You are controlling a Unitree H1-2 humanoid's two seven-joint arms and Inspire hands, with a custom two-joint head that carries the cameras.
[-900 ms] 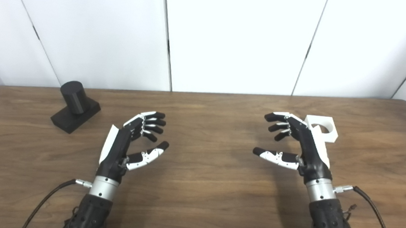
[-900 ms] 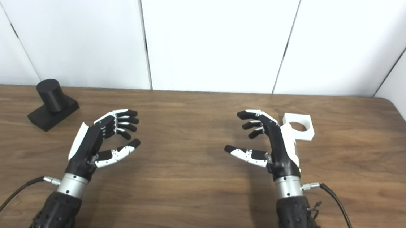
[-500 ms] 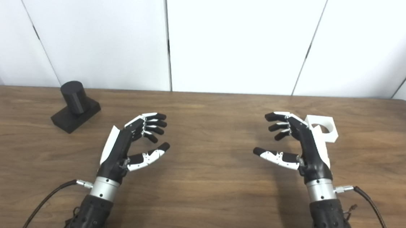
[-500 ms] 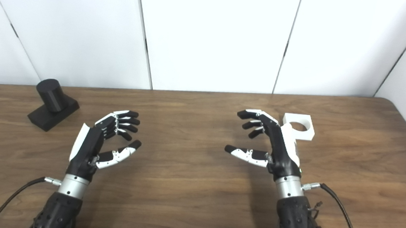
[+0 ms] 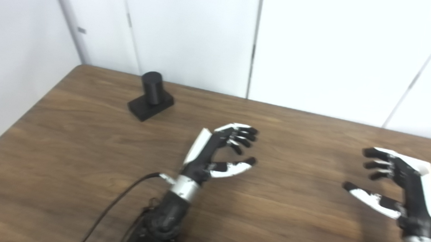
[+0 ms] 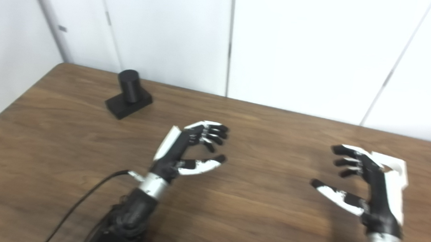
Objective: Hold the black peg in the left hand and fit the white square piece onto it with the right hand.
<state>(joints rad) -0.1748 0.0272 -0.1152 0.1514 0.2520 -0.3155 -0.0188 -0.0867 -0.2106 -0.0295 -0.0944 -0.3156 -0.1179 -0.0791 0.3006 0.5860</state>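
From my left hand (image 5: 217, 152), loosely spread and empty, the upright black peg (image 5: 151, 88) stands well off, far-left on the worktop (image 5: 82, 145); right hand (image 6: 364, 182) likewise empty.

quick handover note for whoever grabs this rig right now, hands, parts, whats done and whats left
Left hand: open, holding nothing, hovering over the middle of the table.
Right hand: open, holding nothing, at the right side.
Black peg: upright on its base at the far left of the table, beyond the left hand, untouched.
White square piece: on the table just behind the right hand, mostly hidden by it; not gripped.
Done: nothing yet.
Left: grasp the peg with the left hand, pick up the white piece with the right, fit it onto the peg.
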